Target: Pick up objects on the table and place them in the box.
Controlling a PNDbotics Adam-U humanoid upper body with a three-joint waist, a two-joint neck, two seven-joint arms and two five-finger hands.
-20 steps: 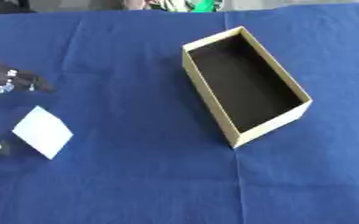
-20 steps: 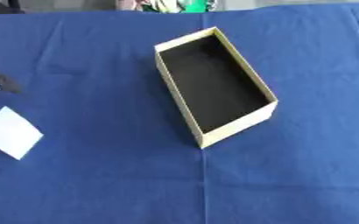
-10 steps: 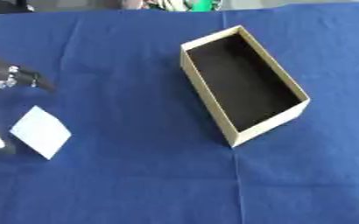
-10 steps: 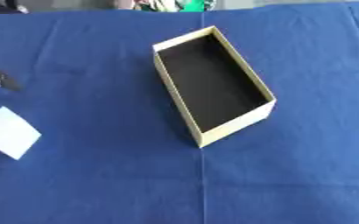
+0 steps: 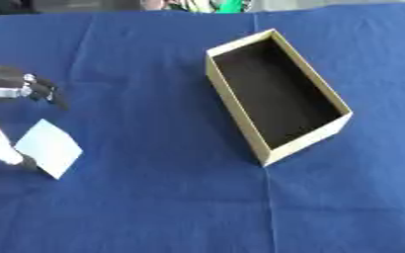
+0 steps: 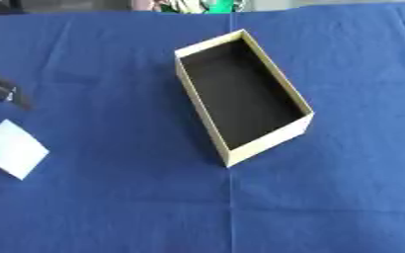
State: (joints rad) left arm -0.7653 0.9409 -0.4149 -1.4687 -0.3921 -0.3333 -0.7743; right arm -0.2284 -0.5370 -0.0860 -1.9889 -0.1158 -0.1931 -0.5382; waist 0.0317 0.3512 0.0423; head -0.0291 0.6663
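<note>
Now a white block, like a small cube, is seen near the left edge of the table (image 5: 154,207). It is well apart from the box (image 5: 275,94), which lies open and looks empty in the middle. The left robot hand (image 5: 16,89) is seen just above the white thing. Its fingers are mostly open. The right robot hand is not seen. The white thing is probably light and thick, with firm sides. It should be taken by its sides. The table is covered with a blue cloth with soft folds, so things may slide a little.
</note>
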